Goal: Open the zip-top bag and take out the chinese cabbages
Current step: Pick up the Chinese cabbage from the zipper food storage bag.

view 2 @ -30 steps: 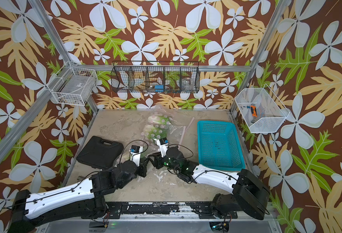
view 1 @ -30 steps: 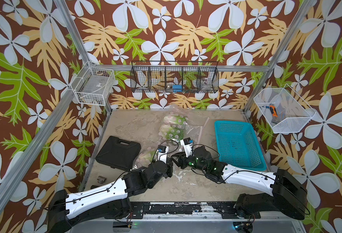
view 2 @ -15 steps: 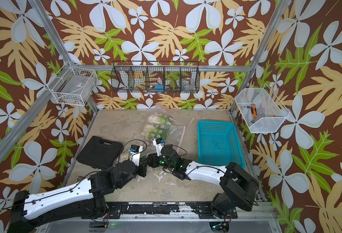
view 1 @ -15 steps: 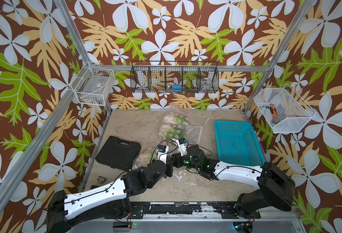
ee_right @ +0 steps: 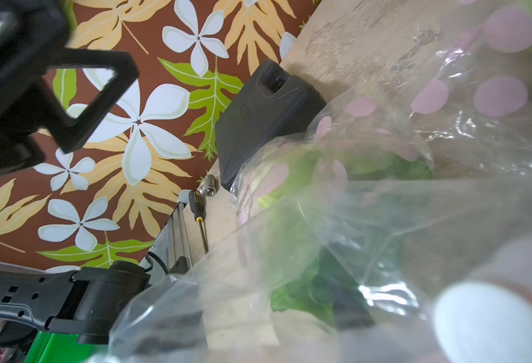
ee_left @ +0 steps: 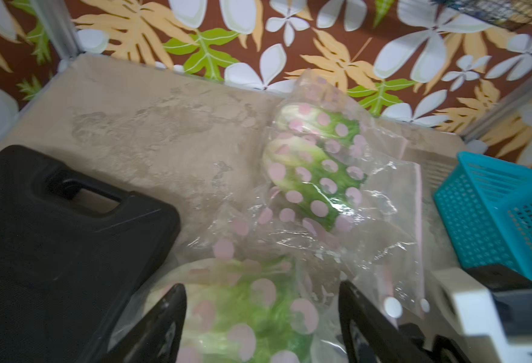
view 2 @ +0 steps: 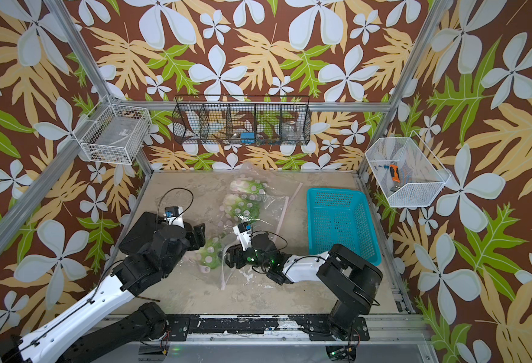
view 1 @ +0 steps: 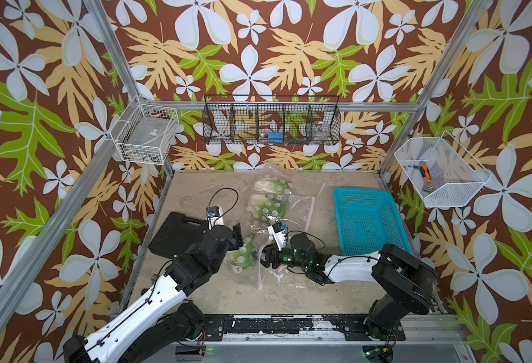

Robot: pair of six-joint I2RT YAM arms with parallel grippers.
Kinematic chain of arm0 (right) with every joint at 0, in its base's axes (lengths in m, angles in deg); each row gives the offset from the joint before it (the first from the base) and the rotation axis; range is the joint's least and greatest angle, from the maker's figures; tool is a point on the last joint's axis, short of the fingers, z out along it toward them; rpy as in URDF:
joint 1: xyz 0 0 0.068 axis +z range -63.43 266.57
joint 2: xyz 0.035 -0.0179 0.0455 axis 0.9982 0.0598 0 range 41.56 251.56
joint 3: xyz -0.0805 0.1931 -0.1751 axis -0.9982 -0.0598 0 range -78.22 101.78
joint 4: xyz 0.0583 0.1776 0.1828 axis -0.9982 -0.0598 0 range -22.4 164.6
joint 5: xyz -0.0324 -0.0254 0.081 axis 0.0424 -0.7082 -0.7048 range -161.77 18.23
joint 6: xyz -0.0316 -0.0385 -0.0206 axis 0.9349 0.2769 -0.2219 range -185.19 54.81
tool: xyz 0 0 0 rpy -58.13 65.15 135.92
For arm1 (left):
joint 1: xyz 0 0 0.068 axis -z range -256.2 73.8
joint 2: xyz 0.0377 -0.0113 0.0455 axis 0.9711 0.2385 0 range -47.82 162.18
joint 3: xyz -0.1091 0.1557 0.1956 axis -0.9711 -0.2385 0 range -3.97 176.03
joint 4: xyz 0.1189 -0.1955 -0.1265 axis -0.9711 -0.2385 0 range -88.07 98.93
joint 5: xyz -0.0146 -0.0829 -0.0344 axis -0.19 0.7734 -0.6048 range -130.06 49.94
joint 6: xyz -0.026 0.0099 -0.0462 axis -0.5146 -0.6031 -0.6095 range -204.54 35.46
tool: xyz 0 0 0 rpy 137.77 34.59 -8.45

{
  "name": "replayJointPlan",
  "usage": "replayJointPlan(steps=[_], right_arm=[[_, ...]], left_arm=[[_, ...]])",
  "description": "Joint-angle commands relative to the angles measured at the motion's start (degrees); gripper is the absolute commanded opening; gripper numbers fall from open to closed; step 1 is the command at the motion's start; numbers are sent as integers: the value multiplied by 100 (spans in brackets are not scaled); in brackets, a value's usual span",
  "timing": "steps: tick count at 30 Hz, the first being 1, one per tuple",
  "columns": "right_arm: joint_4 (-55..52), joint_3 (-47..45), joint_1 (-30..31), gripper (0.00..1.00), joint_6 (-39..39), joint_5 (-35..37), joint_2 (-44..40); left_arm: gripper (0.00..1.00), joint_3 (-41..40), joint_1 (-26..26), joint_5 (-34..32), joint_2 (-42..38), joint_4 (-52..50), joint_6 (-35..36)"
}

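Both arms stretch in low, left gripper [ee_left: 261,284] and right gripper [view 1: 263,256] pretty close together. Left jaws are spread wide. Can't tell on the right.

Tally by me.
- Cabbages [view 1: 266,206]: three.
- Bags [view 1: 299,204]: three.
- Black case [view 1: 176,234]: one.
- Teal basket [view 1: 363,190]: one.
- White wire baskets [view 1: 139,147]: two.
- Black wire rack [view 1: 271,119]: one, five compartments.
- Blue box [view 1: 272,135]: one.
- Orange-handled tool [view 1: 426,168]: one.
- Screwdriver [ee_right: 197,204]: one.
- My claws: two, left claw [ee_left: 261,287] and right claw [view 1: 265,256].
- Table [view 1: 202,188]: one.

Three clear pink-dotted zip-top bags [view 1: 293,207], crumpled, one chinese cabbage [view 1: 266,206] inside each
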Motion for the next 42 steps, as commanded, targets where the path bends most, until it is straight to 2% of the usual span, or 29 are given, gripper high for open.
replayJointPlan(steps=[1,4,7,11,19,26,33,37,42], right_arm=[[359,59,1,64,419,-309,117],[-268,211,1,57,897,-45,129],[-556,255,1,54,1215,195,122],[-864,494,1,54,1402,165,362],[-1011,670,-8,58,1456,-179,746],[-1110,686,-4,55,1716,-317,830],[-1543,739,-16,46,2090,90,814],[-1587,779,-15,46,2201,87,812],[-1204,785,-8,52,2118,-400,894]], left_arm=[[70,13,-375,802,214,-344,31],[58,-18,-443,1046,586,-345,-42],[56,-100,-459,1102,912,-325,-154],[53,-155,-634,1161,1243,-201,-156],[45,-284,-1389,1687,1754,61,120],[38,-523,-1471,1834,2135,321,198],[36,-446,-1497,1827,2446,270,284],[34,-411,-1497,1932,2607,269,297],[32,-393,-1493,2051,2706,278,297]])
